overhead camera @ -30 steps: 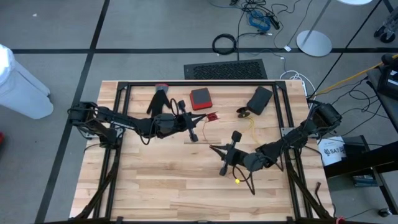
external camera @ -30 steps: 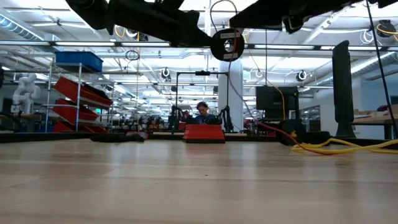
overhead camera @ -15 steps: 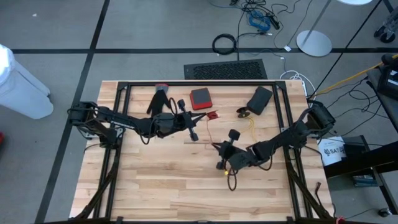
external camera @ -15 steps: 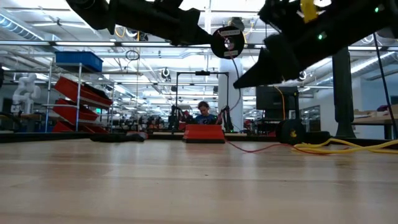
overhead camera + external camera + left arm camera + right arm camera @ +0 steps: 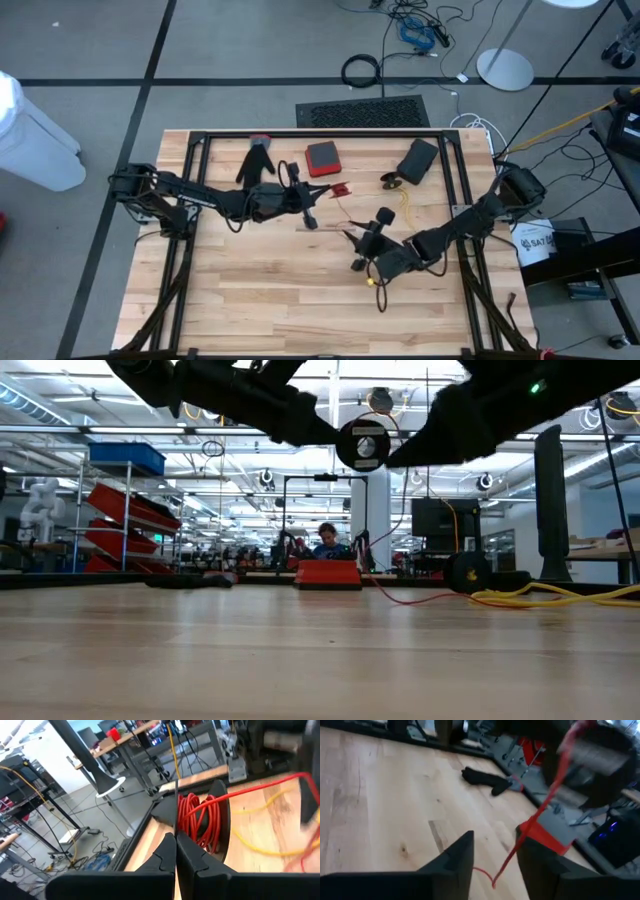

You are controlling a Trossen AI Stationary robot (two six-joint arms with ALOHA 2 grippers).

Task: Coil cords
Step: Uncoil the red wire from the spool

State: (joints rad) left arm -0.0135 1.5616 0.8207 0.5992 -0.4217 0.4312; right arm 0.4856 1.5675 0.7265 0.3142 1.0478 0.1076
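Now my left gripper (image 5: pixel 176 851) is clenching the rim of the thin red cord's spool near the table's (image 5: pixel 250 300) far edge, while my right gripper (image 5: pixel 495 852) is hanging spread, the cord running between its fingers; I'm judging I should close there and wind evenly.

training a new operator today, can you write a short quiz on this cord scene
1. True or false: the left hand has its fingers pressed together.
2. What colour is the thin cord running between the right hand's open fingers? A red, B green, C white
3. Fill in: the black glove lies on the table near its ____ edge, beside the red box.

Key: 1 true; 2 A; 3 far
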